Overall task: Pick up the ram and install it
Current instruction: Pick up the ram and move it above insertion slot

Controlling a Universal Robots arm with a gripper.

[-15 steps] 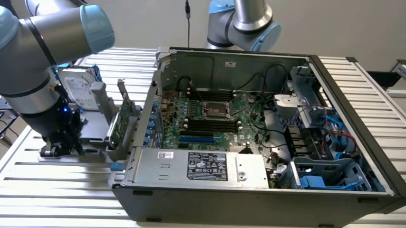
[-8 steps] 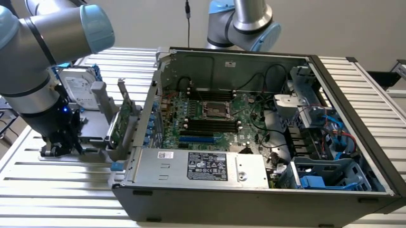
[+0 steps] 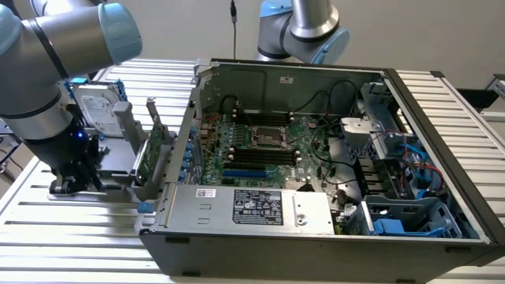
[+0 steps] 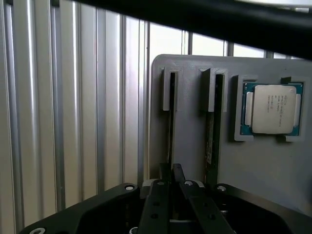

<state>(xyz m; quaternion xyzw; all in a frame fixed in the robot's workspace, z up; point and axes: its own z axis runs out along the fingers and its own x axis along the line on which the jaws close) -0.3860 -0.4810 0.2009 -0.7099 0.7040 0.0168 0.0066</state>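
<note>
Two rams stand on edge in the slots of a grey holder plate (image 4: 190, 146). One ram (image 4: 171, 127) runs straight into my gripper (image 4: 171, 170), whose two black fingers (image 4: 179, 175) are pressed together on its middle. The other ram (image 4: 210, 139) stands free in the neighbouring slot. In the exterior view my gripper (image 3: 75, 177) reaches down onto the holder (image 3: 83, 194) at the exterior view's left, outside the open computer case (image 3: 316, 236). The motherboard's black slots (image 3: 264, 157) lie in the case's middle.
A processor chip (image 4: 273, 109) sits in a recess of the holder plate. A silver hard drive (image 3: 99, 112) and a green expansion card (image 3: 154, 148) stand between the arm and the case wall. A second arm (image 3: 304, 29) stands behind the case. The table is ribbed metal.
</note>
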